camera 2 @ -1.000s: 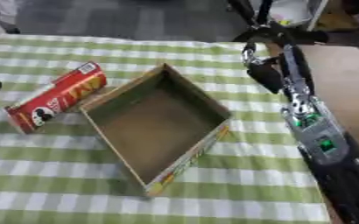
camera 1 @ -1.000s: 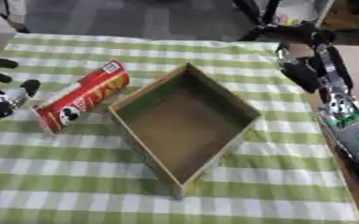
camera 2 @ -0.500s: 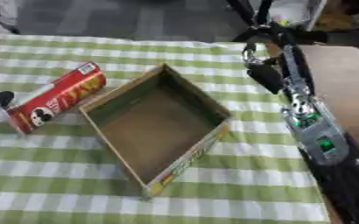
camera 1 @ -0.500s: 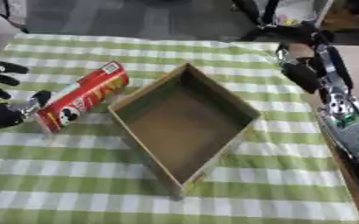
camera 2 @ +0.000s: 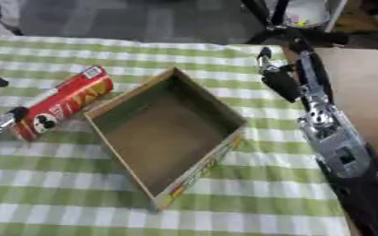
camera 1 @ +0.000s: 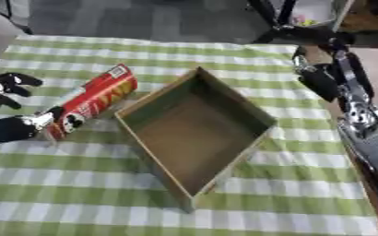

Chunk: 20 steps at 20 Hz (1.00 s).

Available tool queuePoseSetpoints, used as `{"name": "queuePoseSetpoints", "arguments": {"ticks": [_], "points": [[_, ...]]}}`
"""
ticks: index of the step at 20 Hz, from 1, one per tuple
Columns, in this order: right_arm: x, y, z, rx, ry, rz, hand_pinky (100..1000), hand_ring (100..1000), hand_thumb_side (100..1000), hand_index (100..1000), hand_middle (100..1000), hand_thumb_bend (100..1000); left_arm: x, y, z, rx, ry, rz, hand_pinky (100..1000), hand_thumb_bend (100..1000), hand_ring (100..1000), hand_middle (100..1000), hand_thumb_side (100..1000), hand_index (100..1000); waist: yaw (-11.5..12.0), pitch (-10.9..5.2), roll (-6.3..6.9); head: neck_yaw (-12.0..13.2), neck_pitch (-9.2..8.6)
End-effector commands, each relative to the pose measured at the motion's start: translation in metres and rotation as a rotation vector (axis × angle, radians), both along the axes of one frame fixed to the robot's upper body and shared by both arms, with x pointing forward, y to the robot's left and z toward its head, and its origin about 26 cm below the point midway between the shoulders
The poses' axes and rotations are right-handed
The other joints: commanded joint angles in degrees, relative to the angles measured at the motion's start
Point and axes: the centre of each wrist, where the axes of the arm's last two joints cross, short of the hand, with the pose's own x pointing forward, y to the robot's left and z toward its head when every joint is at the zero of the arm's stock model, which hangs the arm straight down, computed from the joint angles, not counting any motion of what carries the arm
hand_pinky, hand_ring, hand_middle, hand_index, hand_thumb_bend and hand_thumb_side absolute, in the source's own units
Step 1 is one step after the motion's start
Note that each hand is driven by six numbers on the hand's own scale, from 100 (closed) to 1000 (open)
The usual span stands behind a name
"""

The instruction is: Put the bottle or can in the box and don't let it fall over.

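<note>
Count: one can, one box, two hands.
Can: red tube, lying on its side on the green checked cloth, just left of the box, lid end toward the left hand.
Box: open cardboard tray, set askew mid-table, empty.
Left hand: at left edge, spread wide; thumb at the can's near end, upper fingers apart from the can; nothing gripped.
Right hand: raised beyond the box's far right corner, well apart from the can; finger state cannot be told.

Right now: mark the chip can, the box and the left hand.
chip can (camera 1: 91, 102), left eye view, red side wall
box (camera 1: 162, 165), left eye view, near-left wall
left hand (camera 1: 7, 129), left eye view, palm
</note>
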Motion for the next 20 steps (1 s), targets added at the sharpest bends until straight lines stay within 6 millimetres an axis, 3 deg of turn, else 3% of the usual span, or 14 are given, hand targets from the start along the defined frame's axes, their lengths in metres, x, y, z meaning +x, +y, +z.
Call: {"name": "queuePoseSetpoints", "arguments": {"ticks": [1, 20], "points": [[0.001, -0.002, 0.012, -0.017, -0.032, -0.003, 705, 987, 485, 1000, 990, 100, 0.005, 0.001, 0.006, 0.018, -0.031, 0.003, 706, 445, 800, 833, 493, 824, -0.2, 0.38, -0.65, 0.3, -0.95], [0.003, -0.002, 0.016, -0.014, -0.036, -0.003, 704, 983, 480, 1000, 989, 100, 0.022, 0.003, -0.010, -0.041, -0.041, 0.054, 695, 453, 795, 835, 494, 822, -0.6, 2.36, -1.22, 0.4, -2.01]]}}
